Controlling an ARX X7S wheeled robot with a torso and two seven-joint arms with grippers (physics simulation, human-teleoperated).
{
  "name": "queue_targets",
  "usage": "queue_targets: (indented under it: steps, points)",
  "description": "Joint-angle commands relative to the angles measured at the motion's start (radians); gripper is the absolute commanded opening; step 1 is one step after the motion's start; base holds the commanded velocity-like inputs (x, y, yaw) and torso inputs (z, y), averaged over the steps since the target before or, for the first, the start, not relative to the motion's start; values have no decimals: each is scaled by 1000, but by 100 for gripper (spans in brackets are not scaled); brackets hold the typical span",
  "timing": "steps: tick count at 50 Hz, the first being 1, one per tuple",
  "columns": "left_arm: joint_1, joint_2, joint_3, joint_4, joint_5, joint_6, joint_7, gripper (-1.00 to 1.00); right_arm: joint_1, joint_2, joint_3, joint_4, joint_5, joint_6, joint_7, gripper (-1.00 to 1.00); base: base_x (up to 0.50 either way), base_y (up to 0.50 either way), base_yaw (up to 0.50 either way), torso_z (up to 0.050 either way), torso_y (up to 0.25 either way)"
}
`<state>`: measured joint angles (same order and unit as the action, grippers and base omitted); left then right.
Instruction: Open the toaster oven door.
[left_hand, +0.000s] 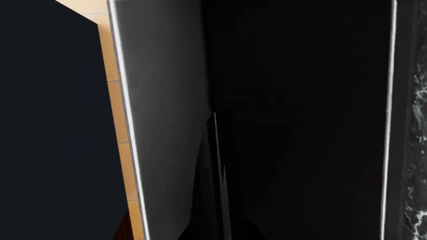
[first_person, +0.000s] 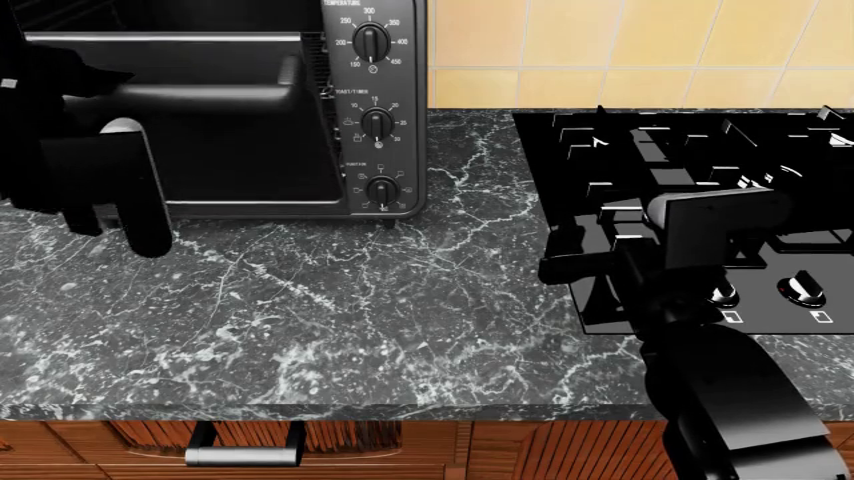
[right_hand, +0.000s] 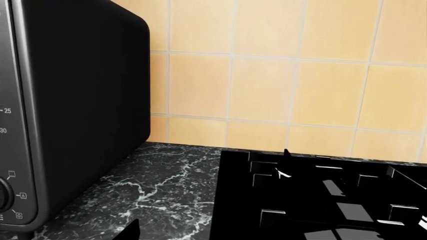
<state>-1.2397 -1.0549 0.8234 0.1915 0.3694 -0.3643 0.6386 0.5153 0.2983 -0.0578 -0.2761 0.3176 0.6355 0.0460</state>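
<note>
The toaster oven (first_person: 267, 110) sits at upper left on the table (first_person: 334, 320), its door (first_person: 160, 40) seemingly ajar. Left fingers (first_person: 134, 215) near it: grip unclear. Right fingers over the stovetop. Risk: slipping off, door snapping back.

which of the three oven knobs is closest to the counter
The bottom knob on the toaster oven sits just above the marble counter. The middle knob and top knob stack above it.
</note>
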Motion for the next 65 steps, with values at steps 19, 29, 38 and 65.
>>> queue_targets:
  steps: [19,29,38,65]
  points:
    - [226,-221,-45,354,-212,-117,-134,-100,-10,5,-1,-5,16,-10,6,100,-1,-1,-2,0,1]
    - [275,-269,-42,399,-236,-131,-166,-100,-16,8,1,-16,23,-7,11,100,0,-2,-2,0,1]
    - [322,-322,-45,446,-279,-147,-217,-100,-21,7,-3,-9,25,-19,10,100,0,-2,-2,0,1]
    - [496,-444,32,559,-358,-151,-420,-100,-27,6,-6,1,36,-34,16,100,0,0,0,0,2]
